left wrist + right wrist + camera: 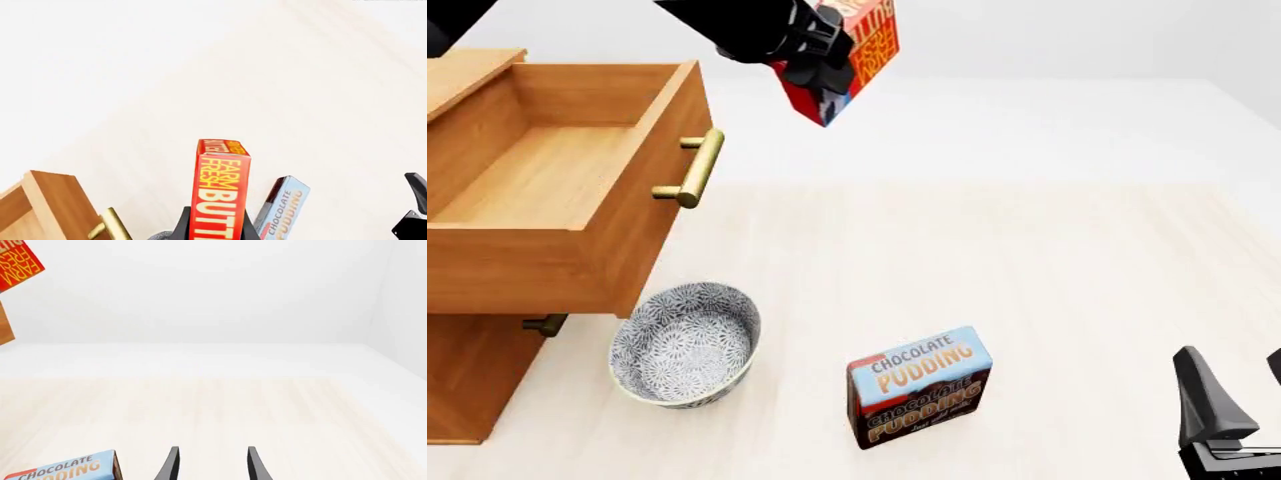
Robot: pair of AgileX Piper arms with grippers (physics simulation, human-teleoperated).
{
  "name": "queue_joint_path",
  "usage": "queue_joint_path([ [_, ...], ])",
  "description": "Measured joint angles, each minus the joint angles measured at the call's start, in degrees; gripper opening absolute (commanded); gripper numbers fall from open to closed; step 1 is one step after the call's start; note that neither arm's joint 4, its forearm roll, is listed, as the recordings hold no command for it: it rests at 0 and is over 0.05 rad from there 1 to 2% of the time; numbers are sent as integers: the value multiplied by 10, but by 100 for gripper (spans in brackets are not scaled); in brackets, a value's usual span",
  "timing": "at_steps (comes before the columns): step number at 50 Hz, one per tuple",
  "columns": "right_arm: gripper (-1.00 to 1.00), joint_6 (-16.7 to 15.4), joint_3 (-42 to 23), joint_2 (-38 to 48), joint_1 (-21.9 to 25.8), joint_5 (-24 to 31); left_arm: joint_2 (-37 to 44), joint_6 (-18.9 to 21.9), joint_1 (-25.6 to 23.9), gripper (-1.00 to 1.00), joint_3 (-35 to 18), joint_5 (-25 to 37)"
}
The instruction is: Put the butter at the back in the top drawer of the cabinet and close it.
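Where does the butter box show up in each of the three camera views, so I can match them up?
Left wrist view: butter bottom centre, clamped in the left gripper.
Front view: top centre, held in the air to the right of the open top drawer.
Right wrist view: top left corner, cut off.
Shared landmark: the chocolate pudding box, visible in all three.

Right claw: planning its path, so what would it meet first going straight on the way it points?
Nothing, it seems: the right claw faces bare table; the pudding box lies off to one side.
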Motion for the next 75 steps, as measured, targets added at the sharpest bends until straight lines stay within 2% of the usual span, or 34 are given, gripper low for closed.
queue_joint_path([
  [46, 100, 0, 0, 0, 0, 0, -160, 53, 106, -100, 122, 6],
  [75, 100, 0, 0, 0, 0, 0, -270, 93, 208, -100, 227, 6],
])
